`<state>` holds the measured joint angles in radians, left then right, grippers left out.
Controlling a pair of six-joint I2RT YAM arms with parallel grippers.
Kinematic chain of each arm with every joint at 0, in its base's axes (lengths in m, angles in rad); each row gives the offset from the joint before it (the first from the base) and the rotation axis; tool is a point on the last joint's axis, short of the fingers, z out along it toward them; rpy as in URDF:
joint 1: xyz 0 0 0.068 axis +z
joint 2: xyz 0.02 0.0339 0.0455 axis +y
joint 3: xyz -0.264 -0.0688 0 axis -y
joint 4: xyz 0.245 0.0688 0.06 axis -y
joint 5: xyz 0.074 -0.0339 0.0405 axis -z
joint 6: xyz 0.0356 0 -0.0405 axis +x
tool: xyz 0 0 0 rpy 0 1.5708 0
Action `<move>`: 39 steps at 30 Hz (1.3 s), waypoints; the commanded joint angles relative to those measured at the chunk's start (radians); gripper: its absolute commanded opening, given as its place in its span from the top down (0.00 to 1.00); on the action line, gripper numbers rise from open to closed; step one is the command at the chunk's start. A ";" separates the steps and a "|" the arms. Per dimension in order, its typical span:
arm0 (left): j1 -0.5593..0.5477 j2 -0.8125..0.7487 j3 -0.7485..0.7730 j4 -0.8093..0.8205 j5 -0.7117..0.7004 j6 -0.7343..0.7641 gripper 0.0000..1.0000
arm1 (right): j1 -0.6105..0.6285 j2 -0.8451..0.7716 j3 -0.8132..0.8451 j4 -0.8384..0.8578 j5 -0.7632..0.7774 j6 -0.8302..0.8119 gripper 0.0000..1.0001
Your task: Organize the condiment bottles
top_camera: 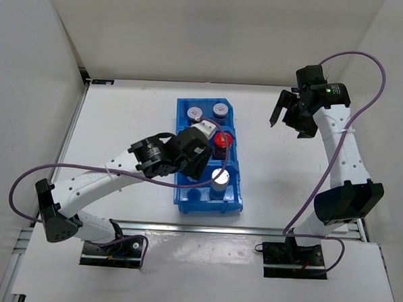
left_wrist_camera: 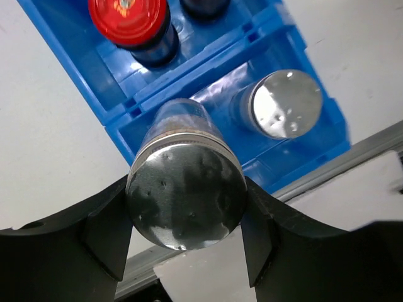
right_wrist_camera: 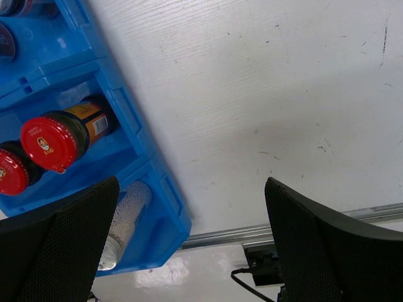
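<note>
White walls (top_camera: pixel 194 29) enclose a white table (top_camera: pixel 129 120).

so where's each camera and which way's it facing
top external: above and behind the bases, facing down at the table; both arms show
left wrist: on the left arm, facing the blue bin; left claw grips a silver-topped bottle
right wrist: on the right arm, facing table and bin; right claw shows, open
shared: all see the bin
</note>
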<state>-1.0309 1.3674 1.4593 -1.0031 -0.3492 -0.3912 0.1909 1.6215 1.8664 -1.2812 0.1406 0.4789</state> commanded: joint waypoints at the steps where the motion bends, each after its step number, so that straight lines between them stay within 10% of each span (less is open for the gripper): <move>1: -0.001 -0.088 -0.077 0.112 0.009 -0.034 0.89 | -0.004 -0.009 0.000 0.016 0.001 -0.008 0.01; 14: 0.008 0.062 -0.272 0.273 0.069 -0.028 0.76 | -0.004 -0.009 -0.009 0.025 -0.044 -0.008 0.01; 17: 0.020 0.085 -0.272 0.282 0.092 -0.028 0.54 | -0.004 -0.009 -0.018 0.037 -0.055 -0.008 0.01; 18: 0.029 0.094 -0.272 0.282 0.092 -0.028 0.27 | -0.004 -0.009 -0.018 0.048 -0.065 -0.008 0.01; 21: 0.029 0.079 -0.281 0.282 0.055 -0.050 0.00 | -0.004 -0.018 -0.036 0.058 -0.078 -0.017 0.01; 39: 0.175 -0.174 0.024 0.247 -0.181 0.192 0.00 | -0.004 -0.060 -0.027 0.059 -0.015 -0.017 0.01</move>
<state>-0.9131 1.2789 1.4082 -0.7612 -0.4294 -0.3031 0.1909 1.6157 1.8339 -1.2469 0.0841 0.4671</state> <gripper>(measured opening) 0.998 0.993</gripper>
